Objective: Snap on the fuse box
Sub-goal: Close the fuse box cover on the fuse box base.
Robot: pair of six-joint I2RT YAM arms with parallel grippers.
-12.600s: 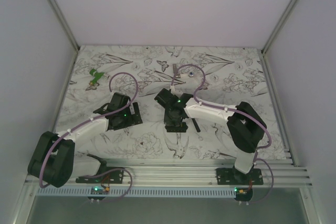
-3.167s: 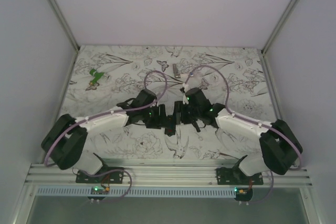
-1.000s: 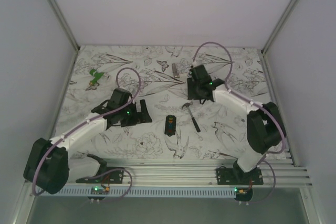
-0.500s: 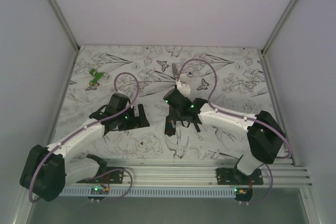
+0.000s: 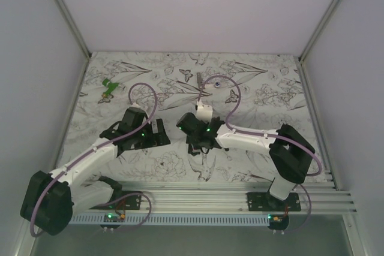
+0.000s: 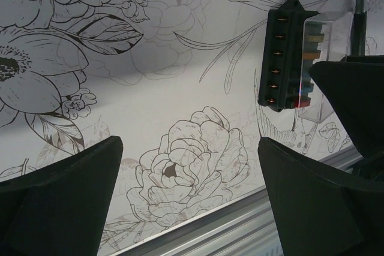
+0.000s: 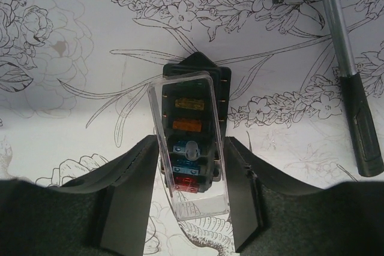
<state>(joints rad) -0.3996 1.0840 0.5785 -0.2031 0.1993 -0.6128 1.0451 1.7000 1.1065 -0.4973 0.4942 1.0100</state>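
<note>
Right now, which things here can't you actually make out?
- Top view: the right gripper hides the fuse box almost wholly.
- Right wrist view: whether the clear cover is snapped down, or the fingers touch it, cannot be told; the top edge cuts off the head of the hammer.
- Left wrist view: the right gripper's dark body hides the box's right side.
- Top view: the green object is too small to identify.

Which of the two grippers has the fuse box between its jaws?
The right gripper: its jaws flank the fuse box on both sides. The left gripper has only tabletop between its open jaws, with the box off to one side.
</note>
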